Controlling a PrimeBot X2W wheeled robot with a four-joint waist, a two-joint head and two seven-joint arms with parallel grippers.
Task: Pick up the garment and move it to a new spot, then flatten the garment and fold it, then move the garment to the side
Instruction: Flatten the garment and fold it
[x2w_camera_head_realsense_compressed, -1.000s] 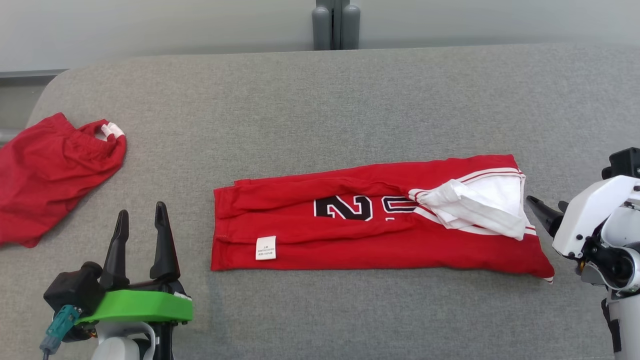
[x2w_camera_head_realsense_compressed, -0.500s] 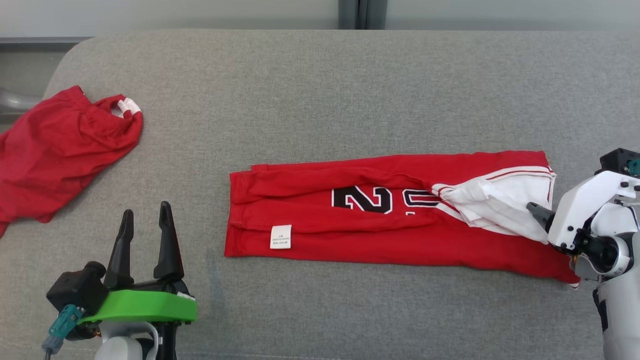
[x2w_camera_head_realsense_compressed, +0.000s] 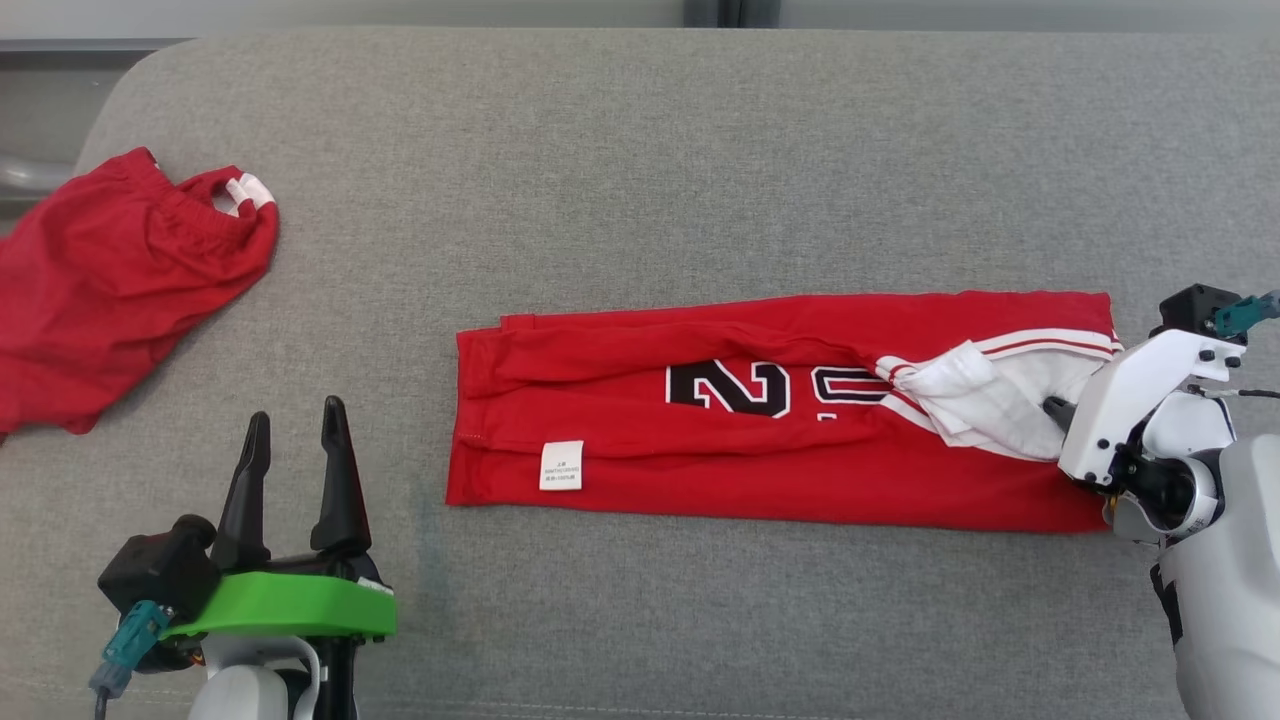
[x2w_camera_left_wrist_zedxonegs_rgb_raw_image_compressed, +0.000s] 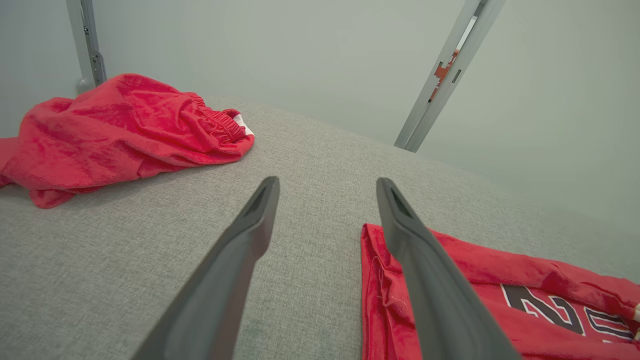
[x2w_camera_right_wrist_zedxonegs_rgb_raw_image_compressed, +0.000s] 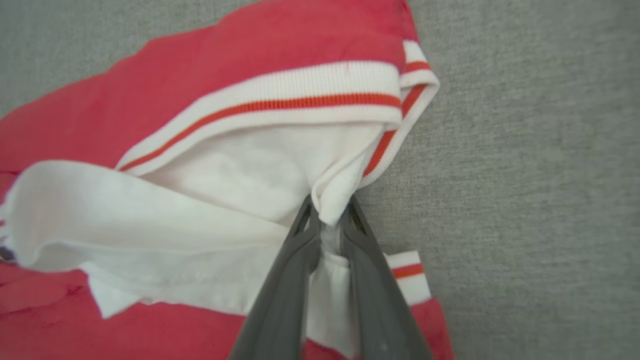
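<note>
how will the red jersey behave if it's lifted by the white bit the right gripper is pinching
Probably floppy: the red jersey lies in soft folds, so it should drape and unfold below the right gripper. Likely light: the thin white lining bunches easily in that pinch. May drag on the grey surface.

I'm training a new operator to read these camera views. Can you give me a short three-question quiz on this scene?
1. True or false: the right gripper has its jaws shut on white fabric of the jersey.
2. The jersey's white label sits nearer: A) its end on the robot's left, B) its middle, C) its end on the robot's right?
3. Fill in: the left gripper has its jaws ____.
Key: 1 true; 2 A; 3 open.
</note>
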